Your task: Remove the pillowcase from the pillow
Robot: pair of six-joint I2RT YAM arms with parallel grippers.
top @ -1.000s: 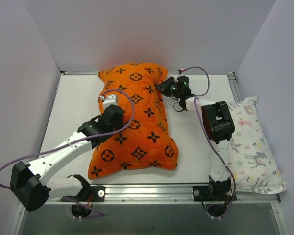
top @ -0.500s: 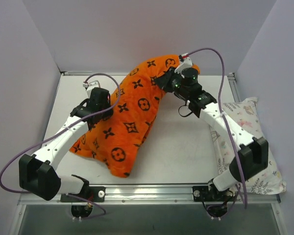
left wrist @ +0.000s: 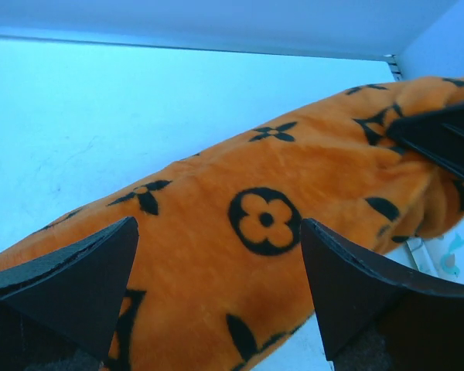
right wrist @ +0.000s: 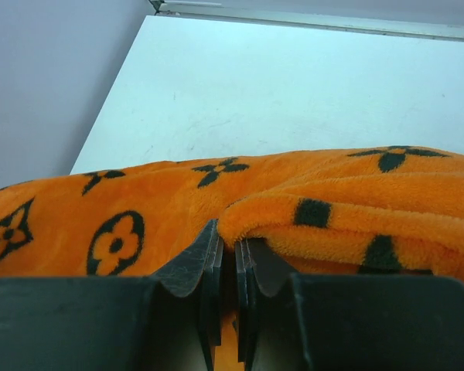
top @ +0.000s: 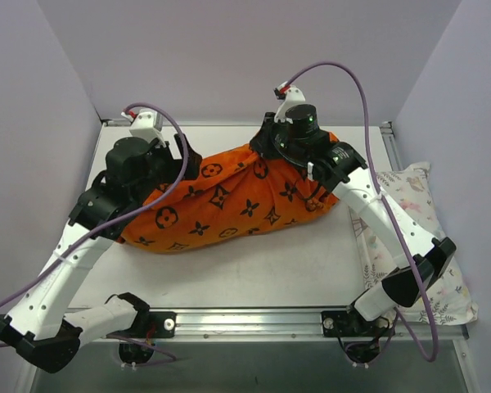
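One pillowcase (top: 229,205) now lies stretched sideways, no longer diagonal. Left gripper (left wrist: 218,230) has gone wide above the fabric; right gripper (right wrist: 226,238) is clamped on a pillowcase fold.

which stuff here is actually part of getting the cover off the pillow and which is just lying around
Part of the job:
- orange pillowcase, with the pillow already out of it
- right gripper, shut on a fold of the pillowcase
- left gripper, open over the pillowcase

- pastel-printed pillow, at the right edge of the table

Just lying about:
- nothing
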